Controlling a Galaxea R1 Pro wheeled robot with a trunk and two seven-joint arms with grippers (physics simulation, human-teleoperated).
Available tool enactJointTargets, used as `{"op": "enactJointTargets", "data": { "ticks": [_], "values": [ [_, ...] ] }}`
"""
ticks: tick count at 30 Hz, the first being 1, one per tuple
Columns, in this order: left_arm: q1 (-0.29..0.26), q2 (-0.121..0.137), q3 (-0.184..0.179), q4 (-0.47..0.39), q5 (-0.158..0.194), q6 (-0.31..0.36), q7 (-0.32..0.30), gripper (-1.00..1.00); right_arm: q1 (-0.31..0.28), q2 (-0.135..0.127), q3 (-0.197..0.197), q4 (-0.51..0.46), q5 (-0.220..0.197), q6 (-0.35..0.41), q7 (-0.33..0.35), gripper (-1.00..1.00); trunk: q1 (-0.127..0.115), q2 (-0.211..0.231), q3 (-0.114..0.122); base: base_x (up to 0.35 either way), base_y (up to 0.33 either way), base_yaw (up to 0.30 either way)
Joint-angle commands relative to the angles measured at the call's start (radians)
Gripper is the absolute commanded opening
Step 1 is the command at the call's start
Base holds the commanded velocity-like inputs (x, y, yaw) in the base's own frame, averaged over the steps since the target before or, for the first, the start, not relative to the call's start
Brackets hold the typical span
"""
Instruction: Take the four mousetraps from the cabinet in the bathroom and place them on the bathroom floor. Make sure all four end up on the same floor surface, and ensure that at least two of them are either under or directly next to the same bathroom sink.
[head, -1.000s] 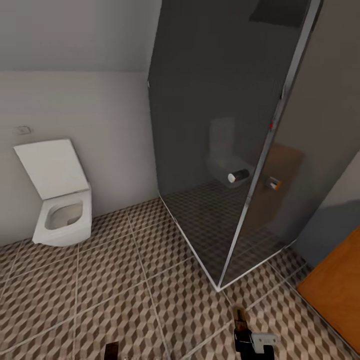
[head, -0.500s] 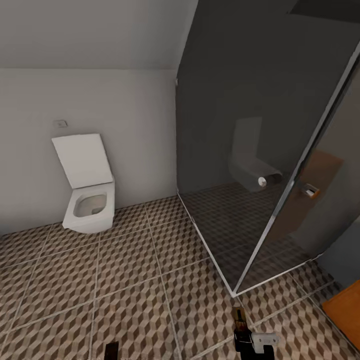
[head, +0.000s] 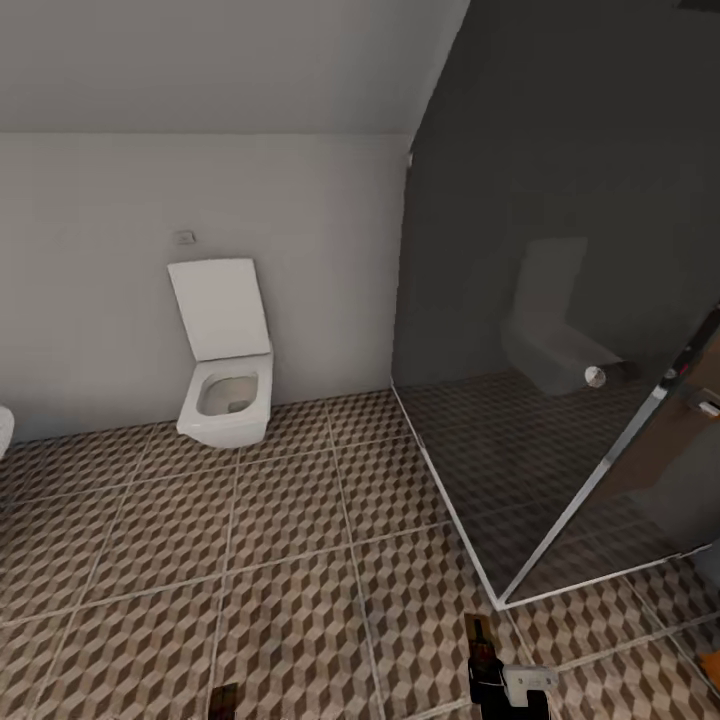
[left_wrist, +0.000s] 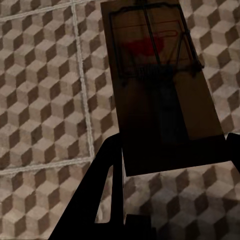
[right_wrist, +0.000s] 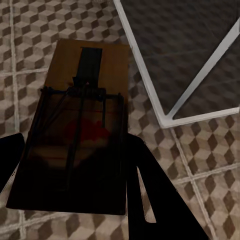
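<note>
Facing white wall-hung toilet (head: 228, 375) with raised lid, far left of cube-patterned brown tile floor (head: 280, 560). Left gripper (left_wrist: 170, 150) clamps tan wooden mousetrap with red mark (left_wrist: 157, 80) above tiles. Dark glass shower enclosure (head: 560, 330) to right. Right gripper (right_wrist: 75, 165) apparently grips second tan mousetrap (right_wrist: 82, 130); fingers dark, contact unclear.
</note>
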Motion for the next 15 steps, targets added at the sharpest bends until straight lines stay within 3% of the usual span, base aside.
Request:
{"op": "enactJointTargets", "data": {
  "ticks": [1,15],
  "values": [
    [-0.002,-0.001,-0.009,0.004,0.008,-0.006,0.001,-1.00,0.000,0.000,-0.003,0.000,0.008,-0.002,-0.004,-1.00,0.000,0.000,-0.001,0.000,0.000,0.278],
    [-0.002,-0.001,-0.009,0.004,0.008,-0.006,0.001,-1.00,0.000,0.000,-0.003,0.000,0.009,-0.002,-0.004,-1.00,0.000,0.000,-0.009,0.000,0.000,0.278]
  ]
}}
